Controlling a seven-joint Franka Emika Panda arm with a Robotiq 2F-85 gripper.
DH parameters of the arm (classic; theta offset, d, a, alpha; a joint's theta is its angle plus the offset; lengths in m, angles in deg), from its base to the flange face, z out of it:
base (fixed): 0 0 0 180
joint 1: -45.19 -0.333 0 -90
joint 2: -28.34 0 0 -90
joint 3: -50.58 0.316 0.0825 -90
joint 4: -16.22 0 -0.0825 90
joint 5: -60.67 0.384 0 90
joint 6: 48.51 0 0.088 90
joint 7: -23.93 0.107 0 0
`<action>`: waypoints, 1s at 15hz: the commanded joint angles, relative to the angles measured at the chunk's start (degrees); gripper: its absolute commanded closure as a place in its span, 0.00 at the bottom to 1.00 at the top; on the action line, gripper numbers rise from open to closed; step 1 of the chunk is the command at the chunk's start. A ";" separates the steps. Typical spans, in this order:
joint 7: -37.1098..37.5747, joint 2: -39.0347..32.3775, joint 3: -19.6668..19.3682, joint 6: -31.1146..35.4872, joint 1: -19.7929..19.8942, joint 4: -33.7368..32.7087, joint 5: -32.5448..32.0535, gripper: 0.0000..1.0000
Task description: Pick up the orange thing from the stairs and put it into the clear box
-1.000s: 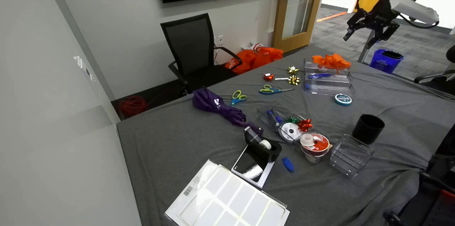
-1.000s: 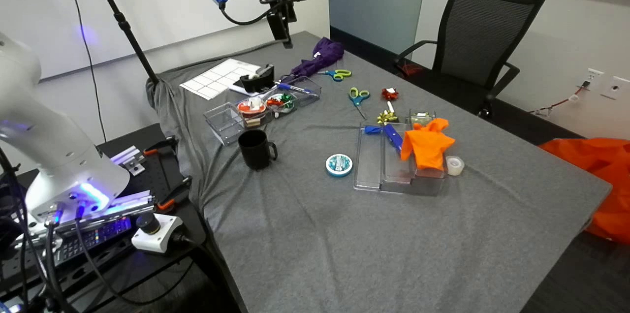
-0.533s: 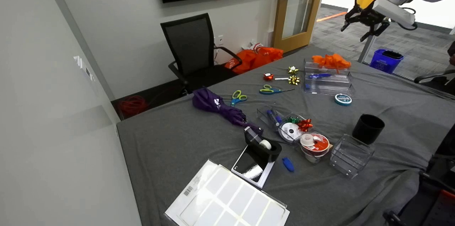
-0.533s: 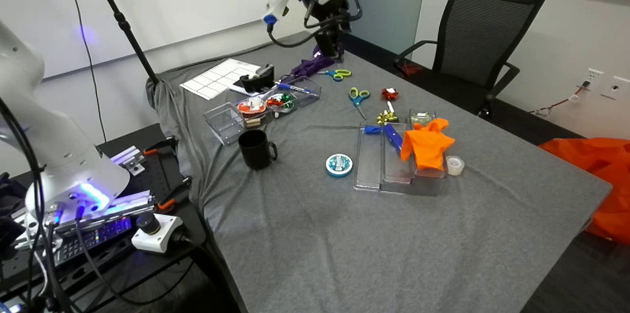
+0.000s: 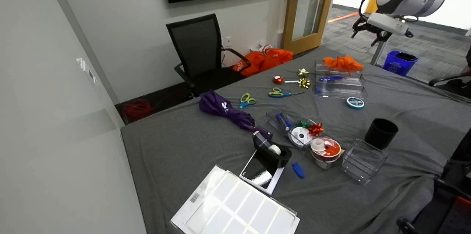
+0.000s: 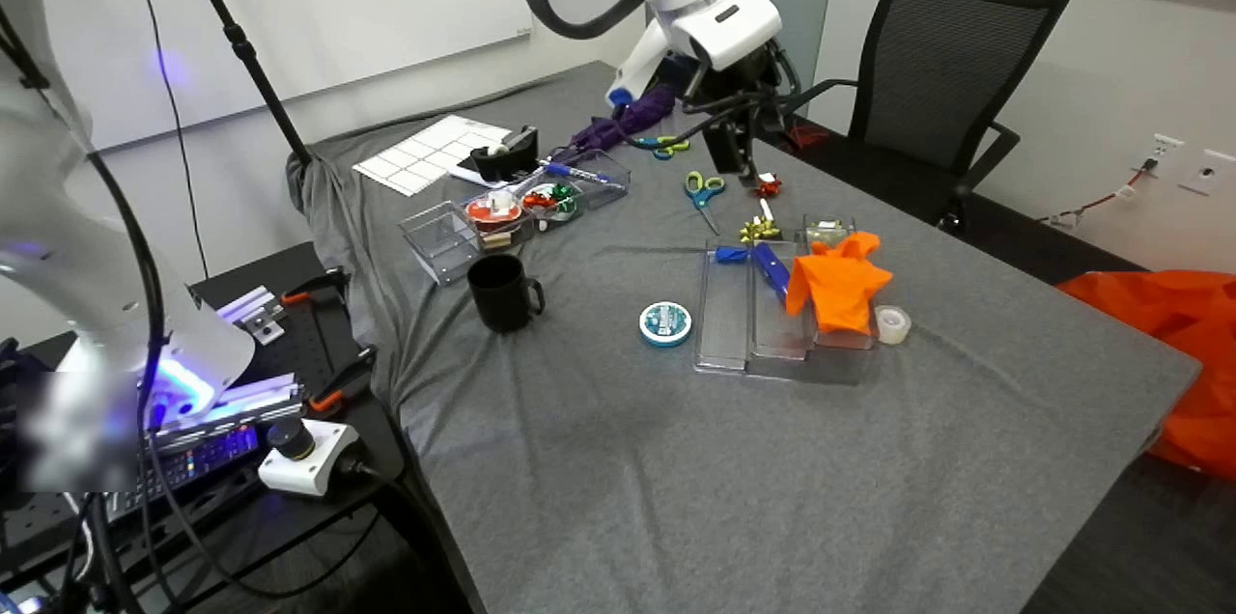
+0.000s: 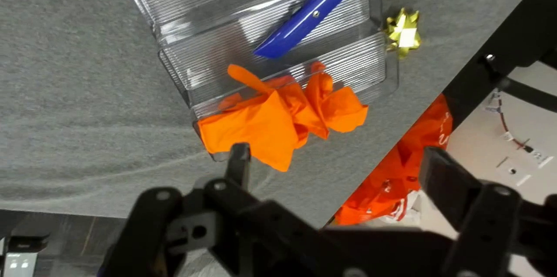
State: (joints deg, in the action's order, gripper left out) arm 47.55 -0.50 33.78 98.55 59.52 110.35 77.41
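Note one orange cloth (image 7: 270, 124) on the highest of three steps of the clear rack (image 7: 187, 7). Lies with long axis along the step, rising slightly to the right in the wrist view. Points bunched, narrow end toward the gold bows (image 7: 402, 28), broad end the opposite way. Hangs a thin strip over the step's front edge; in the wrist view, also reaches past the rack's back edge.

See gripper (image 7: 337, 155) above the worktop (image 6: 579, 460), apart from the cloth in both exterior views, with fingers spread wide.

Rack count: one cloth, highest step; one blue knife (image 7: 304, 20), slantwise on the middle step; one small blue piece (image 6: 731, 254), lowest step, kind unclear.

Worktop count: two gold bows, one loose red bow (image 5: 278, 79), one white stick (image 5: 291, 81), two scissors (image 5: 281, 94), one mug (image 6: 499, 295), one round tin (image 6: 665, 324), one umbrella (image 5: 228, 110), one tape dispenser (image 5: 283, 158), one blue object (image 5: 298, 170) of unclear kind. Also one tape roll (image 6: 892, 324), just beside the rack in an exterior view.

Near the mug: one clear box (image 5: 362, 164), just beside it in both exterior views and well apart from the cloth. In a row with this box: further clear containers (image 6: 606, 197), with spools (image 5: 333, 147) and pens (image 5: 281, 120) inside; cannot tell how many containers, for overlap.
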 commanded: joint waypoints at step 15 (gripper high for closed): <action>10.44 -13.09 -5.26 0.17 -3.02 -9.26 -11.24 0.00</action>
State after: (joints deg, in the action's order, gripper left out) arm 54.19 -9.89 31.40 98.32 58.97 103.40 69.72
